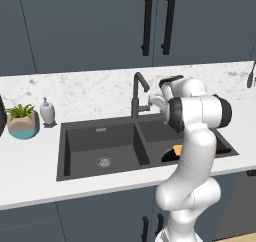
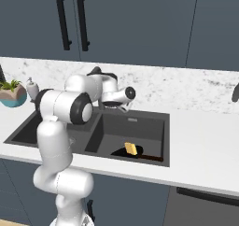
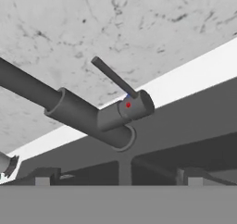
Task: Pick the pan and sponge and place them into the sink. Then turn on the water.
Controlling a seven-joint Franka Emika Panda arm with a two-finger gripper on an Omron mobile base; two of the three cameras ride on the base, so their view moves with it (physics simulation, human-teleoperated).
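Gripper: the gripper (image 2: 125,109) hangs released, jaws spread wide with nothing between them, just beside the faucet (image 1: 138,93) at the back of the sink (image 1: 100,172).
Plant pot: a teal plant pot (image 1: 23,123) sits at far left on the counter (image 1: 30,176), well apart from the work.
Soap bottle: a small white soap bottle (image 1: 47,111) stands next to the plant, left of the basins.
Left basin: only its round drain (image 1: 104,161) shows on the floor.
Faucet lever: in the hand view the thin lever (image 3: 113,77) sticks out from the faucet body, just ahead of the finger tips (a red dot marks its hub).
Right basin: the pan (image 2: 140,154) lies low at the front, its handle pointing right, and the sponge (image 2: 131,148) rests on it, yellow side showing.
Water: no blue stream runs from the spout.
Step in hand: I judge both things already placed, so the turn of the tap is what remains.
Next move: it seems to call for a short reach forward to meet the lever, then a push to swing it; a grip may not be needed.
Edges: the marble backsplash (image 2: 196,87) stands close behind the faucet, and the gooseneck is right beside the hand.
Open room: free space lies toward the front over the basins, and to the right along the counter.
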